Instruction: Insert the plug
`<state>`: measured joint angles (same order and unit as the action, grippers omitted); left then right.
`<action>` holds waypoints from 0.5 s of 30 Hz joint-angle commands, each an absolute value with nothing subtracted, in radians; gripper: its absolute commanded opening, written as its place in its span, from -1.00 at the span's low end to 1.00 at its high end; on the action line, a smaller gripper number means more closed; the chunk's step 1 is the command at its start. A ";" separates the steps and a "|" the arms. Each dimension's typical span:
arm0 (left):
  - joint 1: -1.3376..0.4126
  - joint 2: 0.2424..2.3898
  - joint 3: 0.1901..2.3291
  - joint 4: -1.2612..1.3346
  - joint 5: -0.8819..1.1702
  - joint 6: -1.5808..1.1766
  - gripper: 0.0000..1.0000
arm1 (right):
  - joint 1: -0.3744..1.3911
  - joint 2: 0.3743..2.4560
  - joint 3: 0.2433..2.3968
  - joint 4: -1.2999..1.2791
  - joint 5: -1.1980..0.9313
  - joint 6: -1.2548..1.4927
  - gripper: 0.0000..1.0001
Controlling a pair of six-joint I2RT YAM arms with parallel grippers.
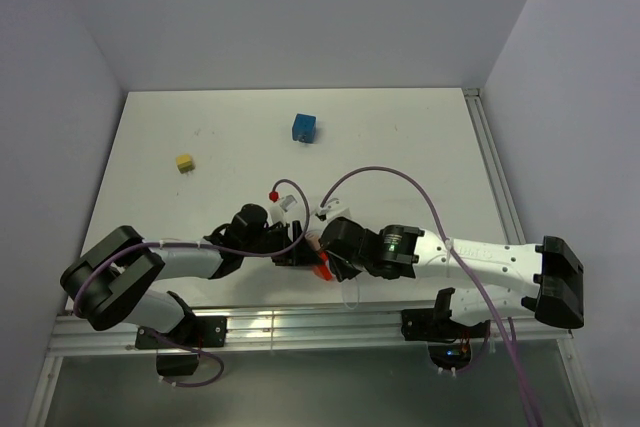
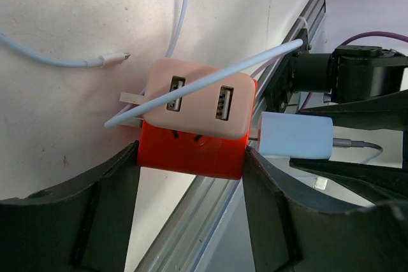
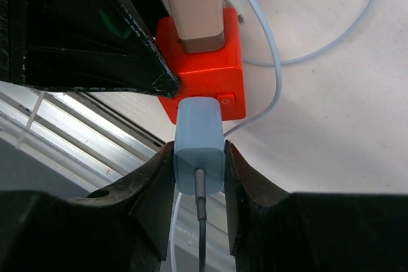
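Observation:
My left gripper (image 2: pixel 191 164) is shut on a red socket cube (image 2: pixel 191 151), held near the table's front edge (image 1: pixel 318 265). A beige two-port USB charger (image 2: pixel 197 97) sits plugged into the cube's top face. My right gripper (image 3: pixel 199 164) is shut on a light blue plug (image 3: pixel 199 141) with a grey cable. The plug's front is just short of the red cube's side (image 3: pixel 210 74); in the left wrist view the blue plug (image 2: pixel 296 135) stands just apart from the cube with its prongs bridging the gap. The two grippers meet in the top view (image 1: pixel 315 252).
A blue cube (image 1: pixel 304 128) and a small yellow plug (image 1: pixel 184 162) lie farther back on the white table. A white cable with a loose connector (image 2: pixel 115 60) trails over the table. The aluminium rail (image 1: pixel 300 327) runs along the front edge.

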<state>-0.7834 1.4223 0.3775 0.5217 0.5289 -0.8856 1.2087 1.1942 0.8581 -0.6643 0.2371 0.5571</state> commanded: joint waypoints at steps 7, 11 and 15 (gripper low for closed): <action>-0.782 1.440 0.362 0.586 0.557 -0.891 -0.99 | 1.215 1.140 0.847 -0.601 0.308 0.565 -1.00; -0.782 1.445 0.365 0.572 0.548 -0.884 -0.99 | 1.215 1.126 0.856 -0.609 0.302 0.560 -1.00; -0.784 1.459 0.364 0.584 0.551 -0.885 -0.99 | 1.215 1.123 0.850 -0.606 0.295 0.554 -1.00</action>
<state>-0.7795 1.4410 0.3740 0.5556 0.5350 -0.8886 1.2114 1.1534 0.8452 -0.6422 0.2684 0.5568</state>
